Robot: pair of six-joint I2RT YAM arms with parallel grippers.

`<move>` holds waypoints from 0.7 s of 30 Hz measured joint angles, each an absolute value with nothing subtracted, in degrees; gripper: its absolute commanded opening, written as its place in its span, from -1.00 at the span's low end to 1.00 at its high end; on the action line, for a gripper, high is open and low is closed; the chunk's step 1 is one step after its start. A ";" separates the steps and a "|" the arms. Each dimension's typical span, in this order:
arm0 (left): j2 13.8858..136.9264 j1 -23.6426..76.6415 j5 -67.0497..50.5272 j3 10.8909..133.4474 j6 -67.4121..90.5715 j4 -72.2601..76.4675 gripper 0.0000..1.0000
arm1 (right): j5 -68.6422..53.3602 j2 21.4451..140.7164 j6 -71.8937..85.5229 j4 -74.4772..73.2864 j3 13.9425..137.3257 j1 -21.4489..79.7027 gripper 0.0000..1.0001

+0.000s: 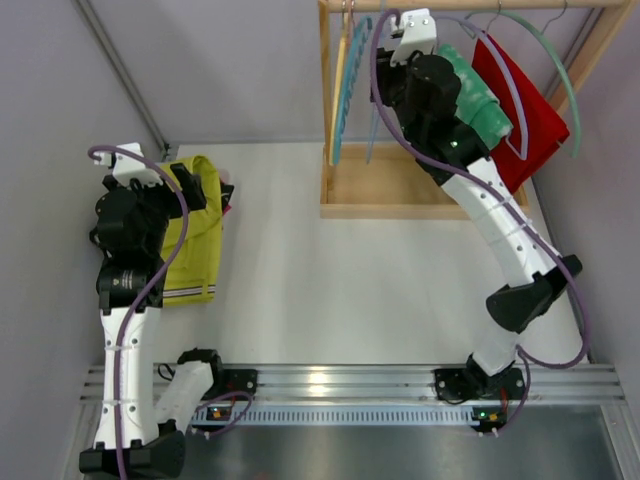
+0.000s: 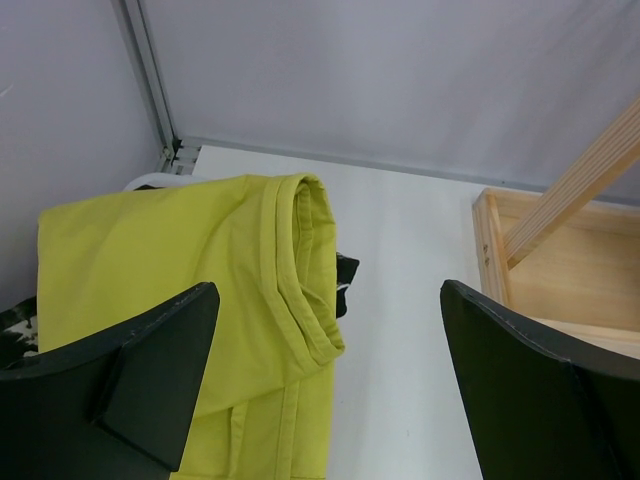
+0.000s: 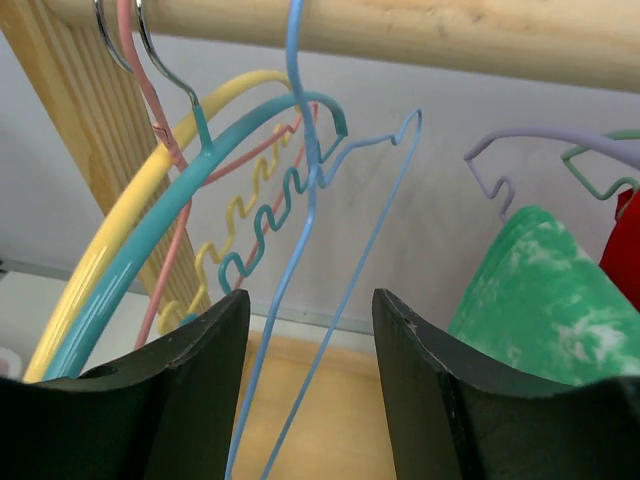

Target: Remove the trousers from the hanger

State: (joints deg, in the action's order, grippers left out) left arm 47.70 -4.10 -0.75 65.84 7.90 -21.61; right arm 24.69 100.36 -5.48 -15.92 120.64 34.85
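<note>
Cloth first: 3 pairs of trousers are showing. The mustard-yellow folded trousers (image 1: 195, 240) are lying flat on the white worktop (image 1: 330, 270) by its left edge, off any hanger. The green pale-mottled trousers (image 1: 487, 100) and the bright red trousers (image 1: 535, 130) are hanging side by side, touching, on the pale wooden rack (image 1: 400, 190), which is standing at the far-right corner.

Hangers, counted in R wrist view: 6 are hanging under the round wooden rail (image 3: 420, 35):
- thick yellow plastic hanger (image 3: 110, 235)
- thick teal plastic hanger (image 3: 180, 205)
- thin pink hanger (image 3: 128, 50)
- thin blue wire hanger (image 3: 297, 60)
- lilac wire hanger (image 3: 540, 133)
- pale green wire hanger (image 3: 600, 155)

The lilac one is sitting just above the green cloth. Can't tell for sure which hanger is carrying which garment.

Grippers: 2.
- The L gripper (image 2: 328, 295) is hovering over the yellow pair w/ fingers wide apart, gripping nothing.
- The R gripper (image 3: 310, 300) is up at the rack w/ fingers apart. The blue wire is passing through the gap, and contact isn't clear.

Hidden or cut off:
- In top view the R arm is covering part of the green pair.
- The L arm is covering the yellow pair's left side.
- The red pair is getting cut off at the R wrist view's edge.
- A dark patterned item (image 2: 346, 272) is peeking from under the yellow pair; can't ID it.
</note>
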 measured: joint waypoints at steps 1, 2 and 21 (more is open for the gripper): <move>47.81 -4.10 -0.86 65.91 7.99 -21.61 0.97 | 24.60 99.00 -5.10 -16.16 120.11 34.85 0.08; 47.97 -4.10 -0.99 66.02 8.12 -21.61 0.97 | 24.36 97.80 -4.80 -16.23 119.55 34.85 0.09; 48.18 -4.10 -13.45 66.39 6.52 -21.69 0.97 | 4.86 79.81 4.84 -30.83 110.26 19.14 0.55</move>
